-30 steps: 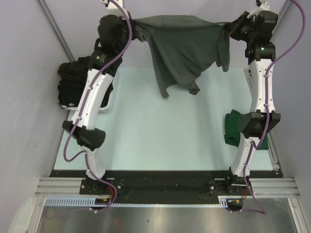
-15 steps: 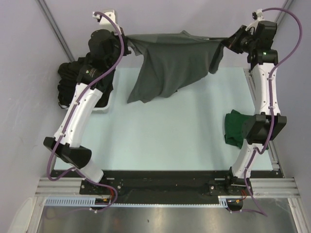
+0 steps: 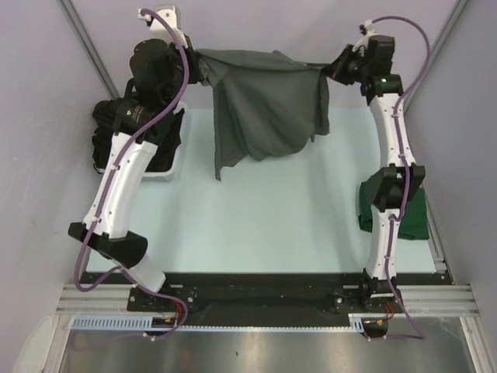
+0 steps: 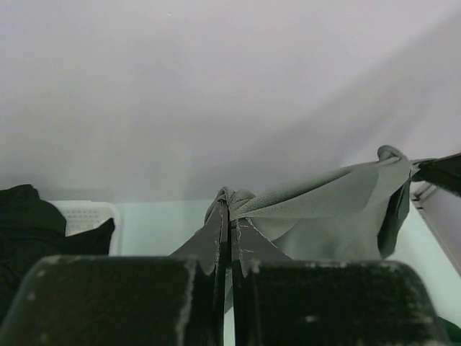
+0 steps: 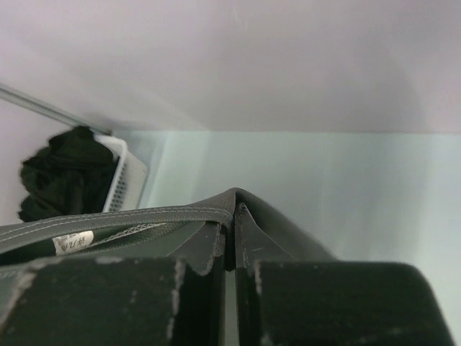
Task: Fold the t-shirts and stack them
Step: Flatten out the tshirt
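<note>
- The grey t-shirt (image 3: pixel 264 101) is soft, matt cloth. It is held up in the air over the far end of the table (image 3: pixel 256 225), stretched by its top edge between the two grippers. It hangs in loose folds, and one long corner droops lowest on the left.
- The left gripper (image 4: pixel 229 225) is at the far left, its dark, scuffed fingers pinched together on a bunched corner of the cloth.
- The right gripper (image 5: pixel 232 216) is at the far right, clamped just as tightly on a stitched hem. A small white label (image 5: pixel 72 242) sits in the neckband to one side of it, its print too small to read.
- The table is smooth and pale mint green, with plain grey walls (image 3: pixel 46 116) around it.
- At the left edge a white basket (image 3: pixel 169 167) with lattice sides holds a heap of black shirts (image 3: pixel 116 128). The left arm (image 3: pixel 124 171) crosses over it and hides part of it.
- A dark green shirt (image 3: pixel 371 206) lies at the right edge, nearer than the basket. The right arm (image 3: pixel 392 140) covers its middle, so its shape is hard to make out.
- From above I cannot tell whether the hanging cloth touches the table.
</note>
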`<state>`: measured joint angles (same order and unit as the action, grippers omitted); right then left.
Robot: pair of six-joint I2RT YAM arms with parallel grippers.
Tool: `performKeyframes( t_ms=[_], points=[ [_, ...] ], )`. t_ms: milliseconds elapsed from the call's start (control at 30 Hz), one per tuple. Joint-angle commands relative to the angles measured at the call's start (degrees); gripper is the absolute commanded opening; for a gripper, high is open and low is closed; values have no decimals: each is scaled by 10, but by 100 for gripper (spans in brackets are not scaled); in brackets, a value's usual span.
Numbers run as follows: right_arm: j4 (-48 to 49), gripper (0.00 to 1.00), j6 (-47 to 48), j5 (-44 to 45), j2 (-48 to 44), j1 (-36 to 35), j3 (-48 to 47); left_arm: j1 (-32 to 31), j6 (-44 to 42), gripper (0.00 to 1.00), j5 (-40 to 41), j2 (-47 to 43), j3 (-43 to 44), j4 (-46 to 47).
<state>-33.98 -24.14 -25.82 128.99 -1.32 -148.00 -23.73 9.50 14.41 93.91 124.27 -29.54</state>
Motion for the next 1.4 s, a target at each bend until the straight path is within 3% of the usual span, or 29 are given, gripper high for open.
performKeyframes(
  t_ms=[0,100,267,400,533,700,967,1033,1100,1267,1367],
  points=[
    [24,0,54,95,-41,-25,4,4,-42,0,63,-72,-22,40],
    [62,0,58,118,-84,-12,56,17,-71,0,82,-93,-18,62],
    [72,0,29,104,-98,38,44,46,-47,0,82,-48,43,39],
    [80,0,-17,54,-70,54,16,64,0,0,29,42,113,27],
    [135,0,1,40,-93,38,3,55,2,0,6,127,212,47],
    [211,0,28,48,-157,37,0,9,-79,0,36,67,161,221],
    [242,0,1,17,-196,72,-19,5,-142,0,59,8,181,252],
    [233,0,-6,1,-212,78,0,3,-134,0,61,-22,163,234],
    [211,0,-9,-1,-234,81,35,2,-110,0,59,-61,82,226],
    [141,0,-64,8,-318,97,247,1,-52,0,47,-215,-190,238],
    [113,0,-83,14,-383,93,393,1,-24,0,35,-259,-256,177]
  ],
)
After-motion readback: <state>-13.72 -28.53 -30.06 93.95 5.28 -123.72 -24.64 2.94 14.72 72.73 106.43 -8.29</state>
